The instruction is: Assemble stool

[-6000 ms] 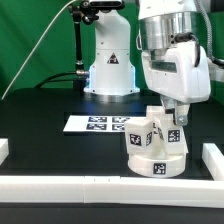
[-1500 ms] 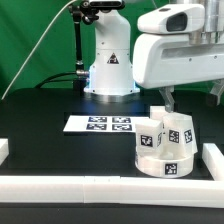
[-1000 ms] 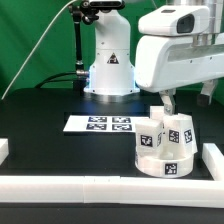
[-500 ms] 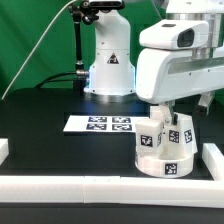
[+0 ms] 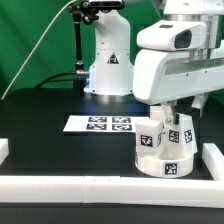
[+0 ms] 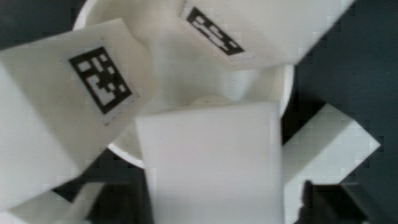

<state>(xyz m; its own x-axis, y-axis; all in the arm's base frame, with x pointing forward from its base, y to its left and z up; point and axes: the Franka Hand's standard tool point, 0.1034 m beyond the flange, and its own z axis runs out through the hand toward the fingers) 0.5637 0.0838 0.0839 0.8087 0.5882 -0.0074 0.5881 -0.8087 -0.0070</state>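
The white plastic stool [image 5: 164,148], a thick round disc seat with short blocky legs standing up from it, each marked with black-and-white square tags, was seen on the black counter [image 5: 50,140] toward the exterior view's right, close to the long white border bar [image 5: 110,186] along the near edge. The large white arm was lowered directly over it, and the hand [image 5: 171,112] was brought down among the upright legs at the back of the seat. In the wrist view a blocky white leg [image 6: 214,160] was found between the two dark fingers [image 6: 338,200], filling the gap between them, so the hand was taken to be closing on that leg, not yet clamped. Two further legs with tags were seen tilting outward beside it, above the curved rim of the round seat [image 6: 125,150]. The flat white marker board [image 5: 98,124] was lying on the counter just to the exterior view's left of the stool, apart from it. A white robot base with a lit blue panel was standing behind the marker board.
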